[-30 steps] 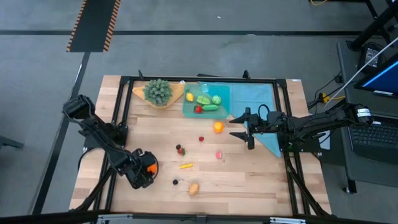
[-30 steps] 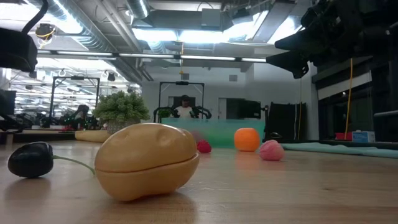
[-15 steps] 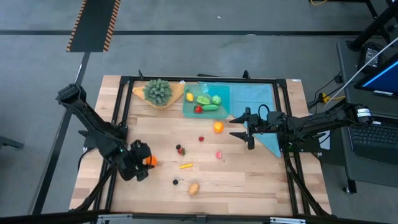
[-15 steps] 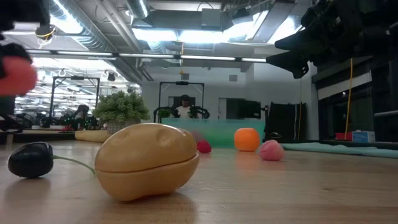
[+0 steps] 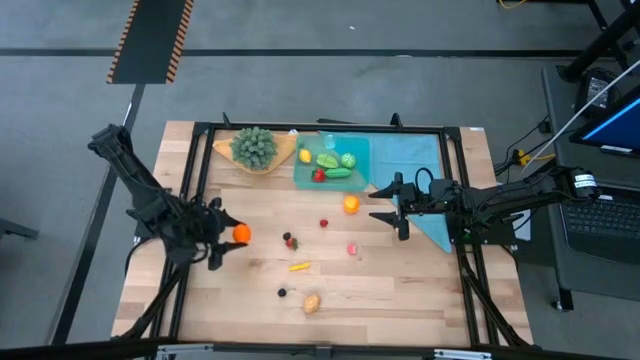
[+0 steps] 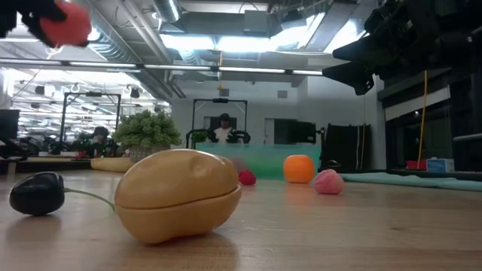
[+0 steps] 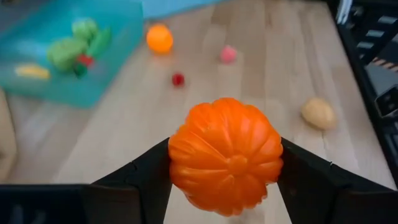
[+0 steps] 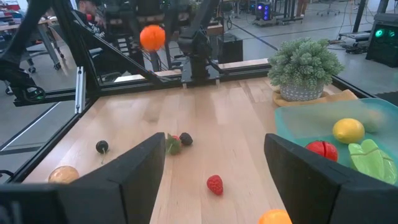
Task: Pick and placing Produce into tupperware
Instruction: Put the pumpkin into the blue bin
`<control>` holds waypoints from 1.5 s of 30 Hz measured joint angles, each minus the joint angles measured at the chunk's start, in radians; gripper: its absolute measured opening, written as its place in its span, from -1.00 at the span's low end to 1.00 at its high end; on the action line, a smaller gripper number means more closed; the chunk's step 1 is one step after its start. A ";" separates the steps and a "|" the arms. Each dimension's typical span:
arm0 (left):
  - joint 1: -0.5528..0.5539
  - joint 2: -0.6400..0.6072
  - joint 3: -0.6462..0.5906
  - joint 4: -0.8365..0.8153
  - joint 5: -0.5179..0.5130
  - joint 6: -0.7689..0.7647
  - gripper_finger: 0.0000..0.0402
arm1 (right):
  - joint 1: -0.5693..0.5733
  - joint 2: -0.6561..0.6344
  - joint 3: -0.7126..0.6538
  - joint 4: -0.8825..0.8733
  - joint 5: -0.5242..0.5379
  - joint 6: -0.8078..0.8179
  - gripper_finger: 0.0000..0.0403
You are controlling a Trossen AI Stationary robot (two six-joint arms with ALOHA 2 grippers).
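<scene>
While a ribbed orange toy pumpkin is clamped between the 2 dark fingers of the left gripper, it is held up off the table over the left side, clear of the wood. In the low view it shows at the upper left corner, high above the tabletop. Nearest the front edge, a tan potato is seen lying with a small dark fruit on a stem just beside it. Farther in, a yellow-orange piece, a dark and red berry pair, a pink piece and a small red raspberry are spread over the middle. An orange is seen near the front corner of the tupperware, apart from it. The right gripper is held above the table right of the orange, fingers spread wide with nothing between them. At the far edge the tupperware is placed, holding a lemon, green pieces and a red one. A bushy green plant in a wooden dish is set to its left, a teal cloth to its right.
</scene>
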 joint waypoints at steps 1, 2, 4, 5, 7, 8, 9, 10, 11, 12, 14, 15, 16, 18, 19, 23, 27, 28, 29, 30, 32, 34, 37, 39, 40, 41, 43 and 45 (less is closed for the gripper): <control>0.000 -0.022 0.000 0.003 -0.009 0.031 0.17 | 0.000 0.000 0.000 0.000 0.000 0.000 0.37; 0.000 -0.042 0.000 0.008 -0.018 0.062 0.17 | 0.000 0.000 0.000 0.000 0.000 0.000 0.37; 0.000 -0.079 0.000 0.022 -0.023 0.119 0.17 | 0.000 0.000 0.000 0.000 0.000 0.000 0.37; 0.000 -0.095 0.000 0.030 -0.023 0.148 0.17 | 0.000 0.000 0.000 0.000 0.000 0.000 0.37; 0.000 -0.124 0.000 0.040 -0.024 0.200 0.17 | 0.000 0.000 0.000 0.000 0.000 0.000 0.37; 0.000 -0.137 0.000 0.049 -0.024 0.226 0.17 | 0.000 0.000 0.000 0.000 0.000 0.000 0.37; 0.000 -0.147 -0.002 0.075 -0.024 0.257 0.17 | 0.000 0.000 0.000 0.000 0.000 0.000 0.37; 0.000 -0.156 -0.012 0.123 -0.020 0.300 0.17 | 0.000 0.000 0.000 0.000 0.000 0.000 0.37; 0.000 -0.165 -0.029 0.175 -0.011 0.354 0.17 | 0.000 0.000 0.000 0.000 0.000 0.000 0.37; 0.000 -0.173 -0.051 0.228 0.006 0.407 0.17 | 0.000 0.000 0.000 0.001 0.000 0.000 0.37; 0.000 -0.185 -0.103 0.361 0.049 0.503 0.17 | 0.000 0.000 0.000 0.000 0.000 0.000 0.37; 0.000 -0.192 -0.133 0.421 0.065 0.541 0.17 | 0.000 0.000 0.000 0.001 0.000 0.000 0.37; 0.000 -0.200 -0.169 0.480 0.078 0.576 0.17 | 0.000 0.000 0.000 0.001 0.000 0.000 0.37; 0.000 -0.213 -0.236 0.596 0.100 0.623 0.17 | 0.000 0.000 0.000 0.002 0.000 0.000 0.37; 0.000 -0.221 -0.270 0.649 0.105 0.631 0.17 | 0.000 0.000 0.000 0.003 0.000 0.000 0.37; 0.012 -0.243 -0.375 0.804 0.132 0.659 0.16 | 0.000 0.000 0.000 0.007 0.000 0.007 0.37; 0.044 -0.264 -0.433 0.910 0.195 0.710 0.17 | 0.000 0.000 0.000 0.007 0.000 0.027 0.37; 0.055 -0.267 -0.439 0.921 0.209 0.714 0.16 | 0.000 0.000 0.000 0.007 0.000 0.027 0.37; 0.067 -0.270 -0.444 0.924 0.219 0.714 0.16 | 0.000 0.000 0.000 0.007 0.000 0.027 0.37; 0.078 -0.270 -0.449 0.924 0.232 0.712 0.17 | 0.000 0.000 0.000 0.007 0.000 0.027 0.37; 0.101 -0.269 -0.454 0.923 0.257 0.707 0.16 | 0.000 0.000 0.000 0.007 0.000 0.027 0.37; 0.125 -0.269 -0.457 0.921 0.262 0.698 0.16 | 0.000 0.000 0.000 0.007 0.000 0.027 0.37; 0.164 -0.269 -0.457 0.919 0.262 0.694 0.16 | 0.000 0.000 0.000 0.007 0.000 0.027 0.37; 0.193 -0.269 -0.457 0.919 0.271 0.689 0.16 | 0.000 0.000 0.000 0.007 0.000 0.027 0.37; 0.208 -0.269 -0.457 0.918 0.283 0.682 0.16 | 0.000 0.000 0.000 0.007 0.000 0.027 0.37; 0.224 -0.269 -0.457 0.918 0.293 0.676 0.16 | 0.000 0.000 0.000 0.007 0.000 0.027 0.37; 0.257 -0.267 -0.457 0.918 0.319 0.669 0.16 | 0.000 0.000 0.000 0.007 0.000 0.026 0.37; 0.294 -0.265 -0.457 0.915 0.337 0.664 0.16 | 0.000 0.000 0.000 0.007 0.000 0.026 0.37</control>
